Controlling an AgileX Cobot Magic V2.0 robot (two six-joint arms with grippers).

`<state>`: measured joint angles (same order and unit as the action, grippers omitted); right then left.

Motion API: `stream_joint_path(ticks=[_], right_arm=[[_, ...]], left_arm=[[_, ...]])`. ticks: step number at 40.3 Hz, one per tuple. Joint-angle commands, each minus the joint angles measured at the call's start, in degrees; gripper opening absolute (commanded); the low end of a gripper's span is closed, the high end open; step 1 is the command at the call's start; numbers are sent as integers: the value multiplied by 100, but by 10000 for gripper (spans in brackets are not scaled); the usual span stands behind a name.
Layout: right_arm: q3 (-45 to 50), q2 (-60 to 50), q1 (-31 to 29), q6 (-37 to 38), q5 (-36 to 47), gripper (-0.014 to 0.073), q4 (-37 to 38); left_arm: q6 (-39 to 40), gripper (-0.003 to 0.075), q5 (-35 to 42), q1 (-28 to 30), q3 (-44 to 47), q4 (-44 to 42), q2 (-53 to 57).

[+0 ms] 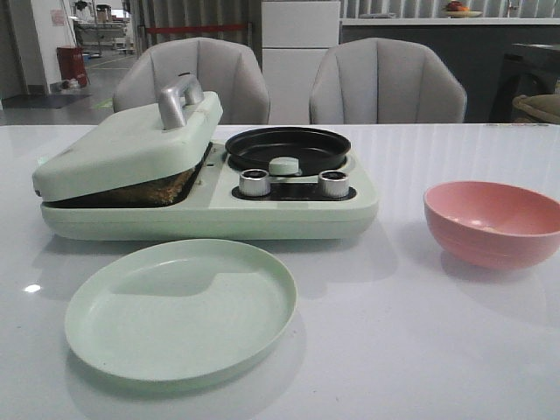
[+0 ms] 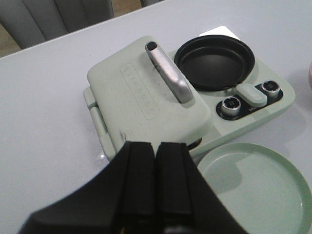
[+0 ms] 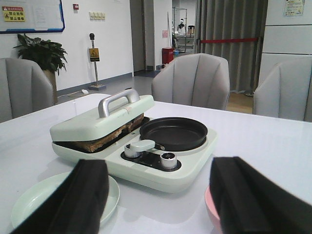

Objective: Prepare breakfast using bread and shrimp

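Observation:
Brown-crusted bread [image 1: 168,186] shows in the gap under the pale green lid [image 1: 131,144] of the breakfast maker [image 1: 289,214]; the lid rests slightly ajar on the bread [image 3: 105,140]. The shrimp is out of view. My left gripper [image 2: 156,146] is shut with nothing between its fingers, hovering over the lid [image 2: 146,97] near the edge closest to the plate. My right gripper [image 3: 161,168] stands open and empty, well above the table near the pink bowl. Neither gripper shows in the front view.
A pale green plate [image 1: 179,306] lies in front of the maker. A pink bowl [image 1: 494,223] stands at the right. The maker's round black pan [image 1: 287,149] holds nothing. A silver handle [image 1: 175,101] rises from the lid. Two grey chairs stand behind the table.

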<state>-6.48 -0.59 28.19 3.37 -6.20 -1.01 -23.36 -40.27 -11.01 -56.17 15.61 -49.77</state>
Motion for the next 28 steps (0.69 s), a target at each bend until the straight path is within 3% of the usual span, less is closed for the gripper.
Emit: stream_joint_path(ticks=[1,28], right_arm=[[-164,-104,-6,-22,522,552,52],[-164,-104,-6,-22,588,552,52]], left_arm=[[163,32,483,-30,270,66,537],[189,32,1048,-30,2918,-97,3855]])
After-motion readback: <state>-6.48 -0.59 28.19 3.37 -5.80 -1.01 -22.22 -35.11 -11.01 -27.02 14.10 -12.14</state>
